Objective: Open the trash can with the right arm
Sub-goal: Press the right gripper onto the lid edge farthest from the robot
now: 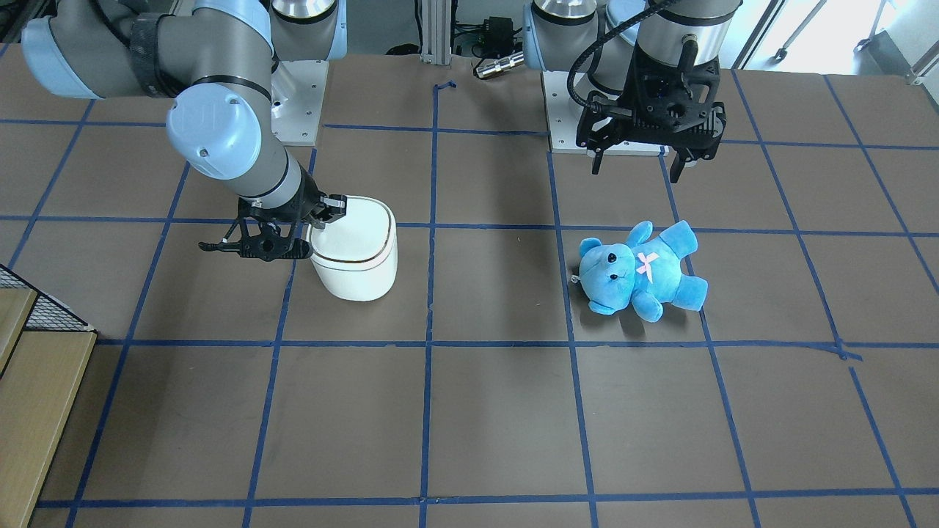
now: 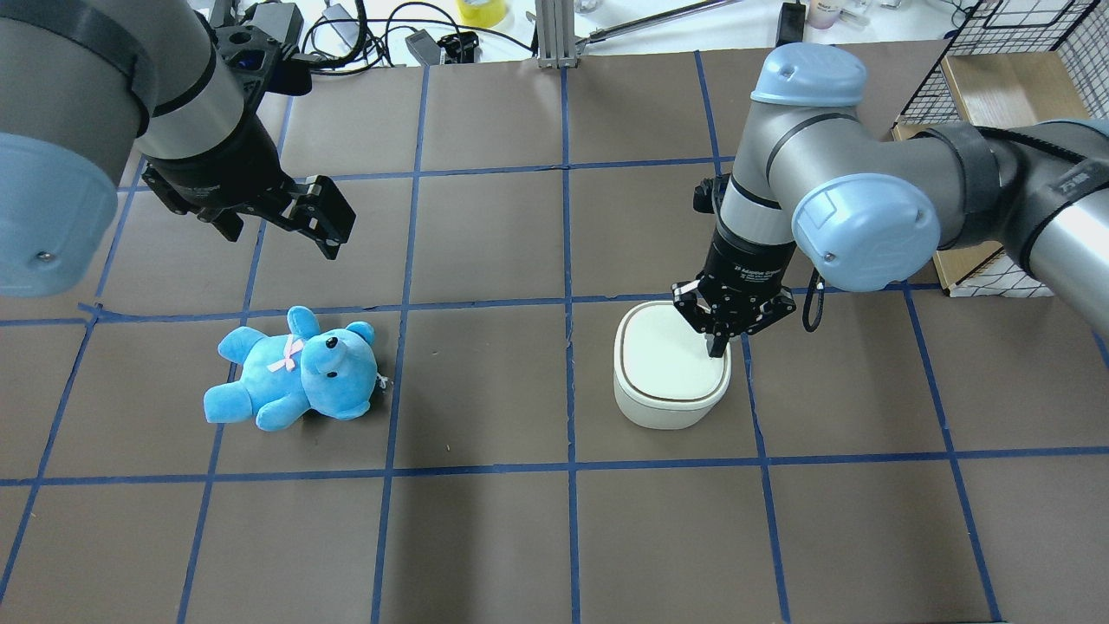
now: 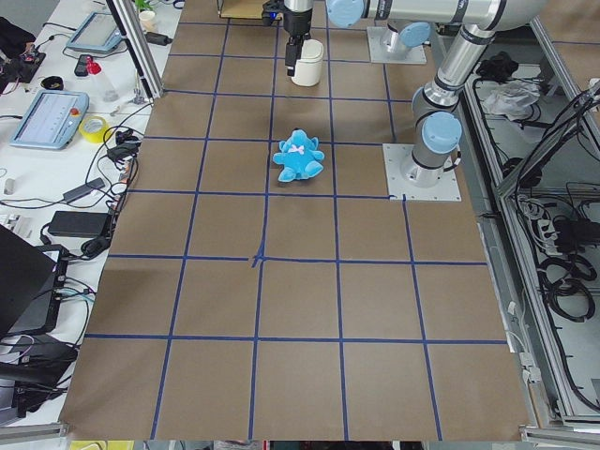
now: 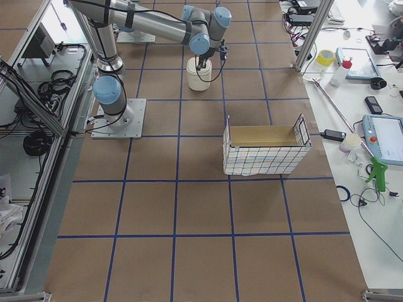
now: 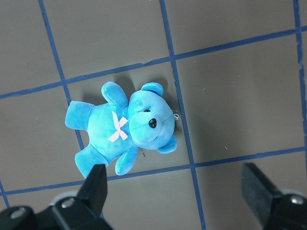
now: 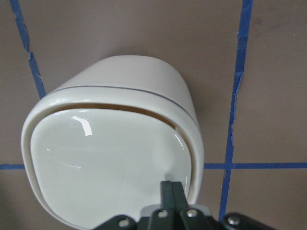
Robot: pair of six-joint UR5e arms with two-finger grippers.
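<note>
The white trash can (image 2: 671, 373) stands on the brown table, right of centre in the overhead view, its lid down with a thin dark seam showing at one edge (image 6: 115, 143). My right gripper (image 2: 719, 347) is shut, its fingertips (image 6: 171, 191) together and touching the lid near the rim on the arm's side. In the front view it sits at the can's left edge (image 1: 317, 221). My left gripper (image 2: 333, 225) is open and empty, held above the table behind a blue teddy (image 2: 295, 368). The left wrist view shows the teddy (image 5: 124, 127) beyond the spread fingers.
A wire-mesh basket with a cardboard box (image 2: 996, 87) stands at the far right corner, close behind the right arm's elbow. Cables and tools lie beyond the table's far edge (image 2: 390, 35). Blue tape lines grid the table.
</note>
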